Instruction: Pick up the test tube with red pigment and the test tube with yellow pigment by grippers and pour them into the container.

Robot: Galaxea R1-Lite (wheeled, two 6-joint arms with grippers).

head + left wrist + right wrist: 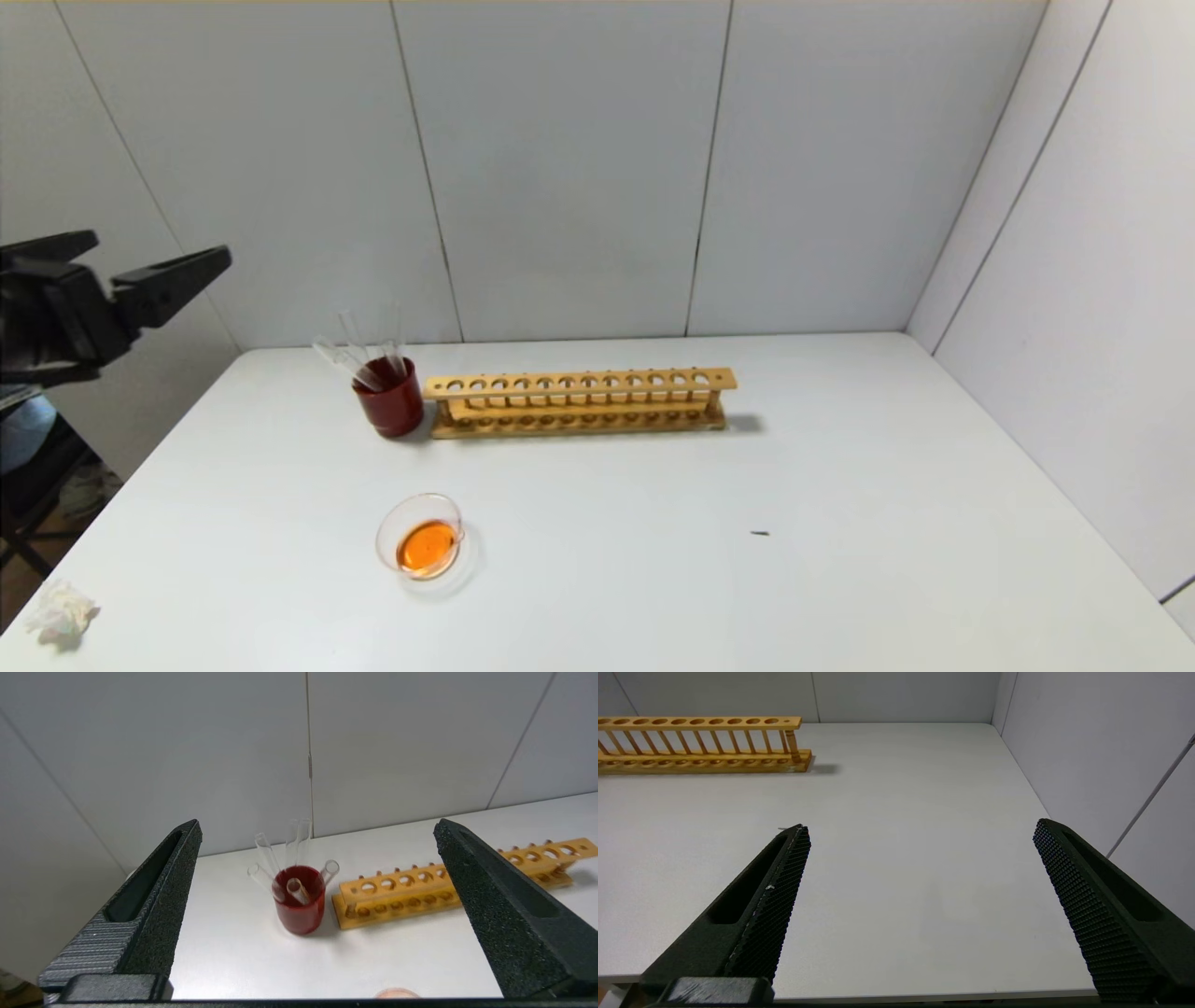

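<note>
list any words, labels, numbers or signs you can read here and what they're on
None: no readable text, number or sign shows in any view.
Dark red opaque cup: no label.
Long wooden test tube rack: no marking.
Shallow clear glass dish with orange liquid: unmarked.
Small dark speck on the white table: too small to read.

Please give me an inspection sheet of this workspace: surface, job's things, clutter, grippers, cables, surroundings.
Surface: white table, one small dark speck.
Job's things: dish holds orange liquid; clear tubes stand leaning in the red cup; which tube held which pigment cannot be told.
Clutter: wooden rack, no tubes in it, beside the cup; crumpled tissue at the near left corner.
Grippers: left gripper open, raised off the table's left edge; right gripper open over bare table.
Cables: nothing seen.
Surroundings: grey wall panels.
</note>
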